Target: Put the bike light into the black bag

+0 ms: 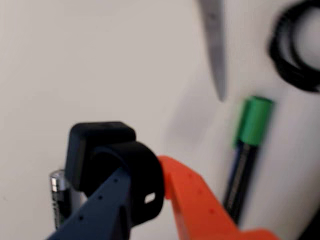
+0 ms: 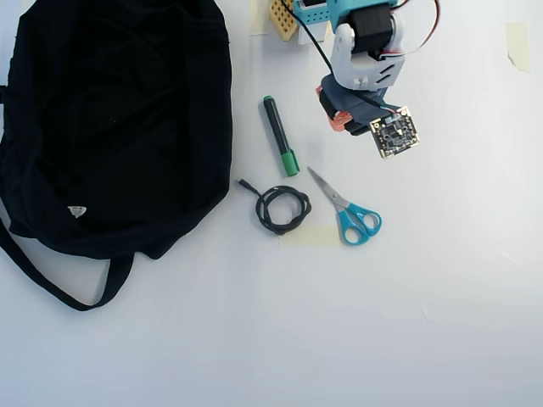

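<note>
No text can be read on anything.

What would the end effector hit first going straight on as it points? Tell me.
Probably the table: the end effector, shut on the bike light, aims at a bare patch, with marker and scissors off to the right in the wrist view. Depth is unclear.

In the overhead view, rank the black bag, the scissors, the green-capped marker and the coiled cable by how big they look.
1. black bag
2. scissors and green-capped marker, too alike to rank
3. coiled cable
</note>
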{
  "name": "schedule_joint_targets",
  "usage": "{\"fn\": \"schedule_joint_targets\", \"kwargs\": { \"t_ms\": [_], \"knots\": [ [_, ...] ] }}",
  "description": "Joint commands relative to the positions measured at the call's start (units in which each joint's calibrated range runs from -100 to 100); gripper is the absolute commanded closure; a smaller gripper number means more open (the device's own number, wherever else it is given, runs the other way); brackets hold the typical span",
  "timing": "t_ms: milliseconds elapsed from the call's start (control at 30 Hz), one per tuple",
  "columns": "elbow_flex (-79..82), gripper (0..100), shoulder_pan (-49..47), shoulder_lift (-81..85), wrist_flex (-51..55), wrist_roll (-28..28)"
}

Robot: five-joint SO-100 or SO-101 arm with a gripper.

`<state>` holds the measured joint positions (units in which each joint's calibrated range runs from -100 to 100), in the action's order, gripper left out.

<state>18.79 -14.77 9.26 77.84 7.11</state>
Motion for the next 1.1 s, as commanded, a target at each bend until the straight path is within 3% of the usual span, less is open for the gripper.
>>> {"fn": "schedule_joint_targets", "kwargs": {
  "t_ms": [0,267,433,667,967,1067],
  "knots": [
    [-2.7,98,4.2,5.2,2.7,0.4],
    [-2.9,98,14.1,5.8,2.8,0.5],
    [-3.2,98,19.8,6.0,3.7,3.9],
    [-5.9,98,28.5,8.7,4.0,-0.1],
    [-8.6,98,38.7,8.4,4.1,1.9],
    [-9.0,98,43.0,8.6,2.8,-3.3]
  ]
}}
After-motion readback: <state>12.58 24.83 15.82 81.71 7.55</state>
